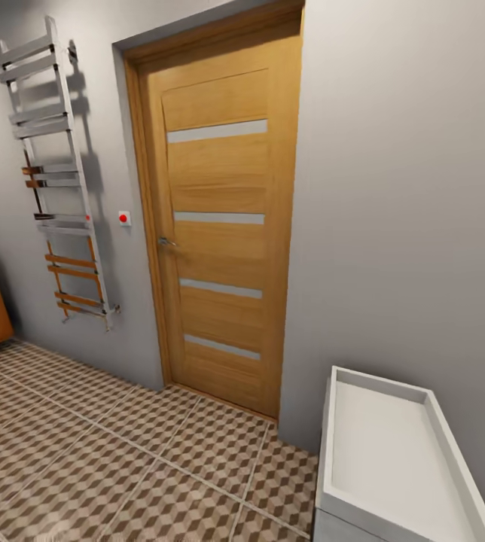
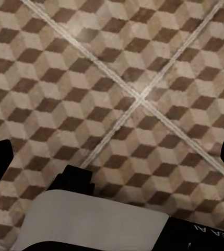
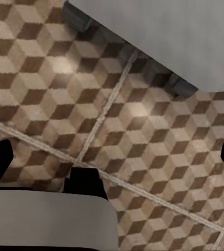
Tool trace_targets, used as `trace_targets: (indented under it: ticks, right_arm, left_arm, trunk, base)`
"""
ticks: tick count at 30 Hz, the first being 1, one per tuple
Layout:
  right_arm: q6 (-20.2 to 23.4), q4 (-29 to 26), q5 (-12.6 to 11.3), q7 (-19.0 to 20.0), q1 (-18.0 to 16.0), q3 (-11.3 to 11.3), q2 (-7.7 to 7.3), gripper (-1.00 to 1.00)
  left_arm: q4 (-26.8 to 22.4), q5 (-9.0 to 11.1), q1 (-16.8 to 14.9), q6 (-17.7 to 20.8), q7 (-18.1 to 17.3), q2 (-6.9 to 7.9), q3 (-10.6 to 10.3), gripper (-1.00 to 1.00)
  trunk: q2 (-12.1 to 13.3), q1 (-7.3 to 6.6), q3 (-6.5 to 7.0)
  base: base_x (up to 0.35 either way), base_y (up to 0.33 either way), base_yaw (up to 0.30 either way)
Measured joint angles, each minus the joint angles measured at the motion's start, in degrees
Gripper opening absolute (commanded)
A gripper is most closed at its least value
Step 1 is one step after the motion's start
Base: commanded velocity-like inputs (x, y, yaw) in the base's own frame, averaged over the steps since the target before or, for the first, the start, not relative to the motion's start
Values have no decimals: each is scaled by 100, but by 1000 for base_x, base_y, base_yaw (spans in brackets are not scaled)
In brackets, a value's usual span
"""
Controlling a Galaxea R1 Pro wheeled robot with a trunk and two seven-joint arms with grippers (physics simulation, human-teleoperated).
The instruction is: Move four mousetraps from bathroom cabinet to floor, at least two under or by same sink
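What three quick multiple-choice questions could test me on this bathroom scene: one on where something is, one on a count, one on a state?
1. Where is the low white cabinet with the recessed tray top?
A. Right of the door, against the wall
B. Under the towel rail
C. In front of the door

2. How many pale horizontal strips cross the tall orange-brown wooden door?
A. Two
B. Four
C. Six

3. What state is the door in?
A. Wide open
B. Off its hinges
C. Closed

Answers: 1 A, the cabinet sits by the grey wall right of the door. 2 B, four strips show, stacked down the panel. 3 C, the door fills its frame with no gap.
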Motion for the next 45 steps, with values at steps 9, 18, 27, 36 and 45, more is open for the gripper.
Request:
trace_targets:
  ticks: [9,18,27,36,45]
  right_arm:
    - [0,0,0,0,0,0,-11,100]
    - [0,0,0,0,0,0,-4,100]
    - [0,0,0,0,0,0,-3,100]
    - [0,0,0,-2,0,0,-14,100]
    - [-7,0,0,0,0,0,-8,100]
  left_arm:
    - [0,0,2,1,0,0,0,100]
    - [0,0,0,-1,0,0,0,100]
    - [0,0,0,-2,0,0,0,100]
    - [0,0,0,-3,0,0,0,100]
    - [0,-4,0,-3,0,0,0,100]
  trunk:
    - [0,0,0]
    - [0,0,0]
    - [0,0,0]
    - [0,0,0]
    - [0,0,0]
  base:
    - [0,0,277]
    - [0,0,277]
    - [0,0,277]
    - [0,0,277]
    - [0,0,277]
